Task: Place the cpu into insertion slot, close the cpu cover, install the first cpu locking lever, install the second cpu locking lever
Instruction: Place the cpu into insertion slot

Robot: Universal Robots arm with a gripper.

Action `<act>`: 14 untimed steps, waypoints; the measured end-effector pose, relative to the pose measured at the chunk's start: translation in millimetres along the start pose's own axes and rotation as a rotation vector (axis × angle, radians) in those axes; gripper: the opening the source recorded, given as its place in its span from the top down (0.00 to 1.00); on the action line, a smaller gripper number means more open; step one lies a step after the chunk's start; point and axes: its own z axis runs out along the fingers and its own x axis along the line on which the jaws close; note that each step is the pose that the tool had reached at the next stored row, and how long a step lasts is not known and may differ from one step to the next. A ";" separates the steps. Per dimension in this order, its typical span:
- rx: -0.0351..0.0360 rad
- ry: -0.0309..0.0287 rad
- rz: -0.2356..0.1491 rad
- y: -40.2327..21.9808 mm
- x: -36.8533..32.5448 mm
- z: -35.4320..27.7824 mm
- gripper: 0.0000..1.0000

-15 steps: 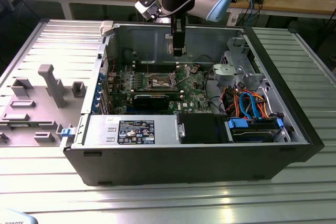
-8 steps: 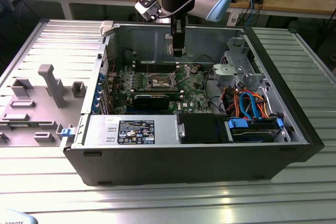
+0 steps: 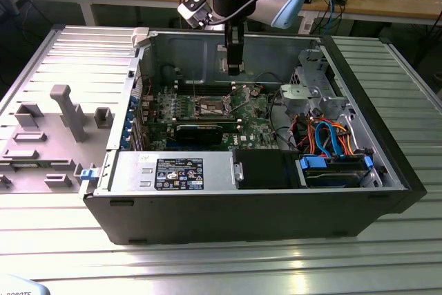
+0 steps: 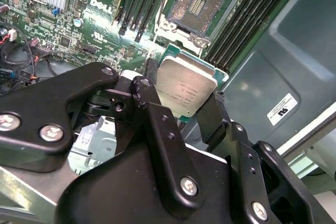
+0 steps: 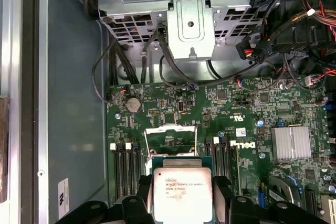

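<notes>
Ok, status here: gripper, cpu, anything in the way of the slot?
Gripper shut on the cpu, hanging over the motherboard. Insertion slot bare, cpu cover raised. Nothing lying across the slot.

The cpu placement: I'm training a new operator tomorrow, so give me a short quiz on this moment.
1. True or false: the cpu already sits in the insertion slot.
2. The gripper is: A open; B shut on the cpu; C shut on a screw.
3. One word: is the cpu cover raised or closed?
Key: 1 false; 2 B; 3 raised.
</notes>
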 end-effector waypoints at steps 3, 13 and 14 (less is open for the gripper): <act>-0.0001 0.0002 0.000 -0.1 0.0 1.3 0.46; 0.0010 0.0020 -0.023 -6.3 -0.7 22.5 0.46; 0.0013 0.0030 -0.023 -6.3 -0.7 22.4 0.46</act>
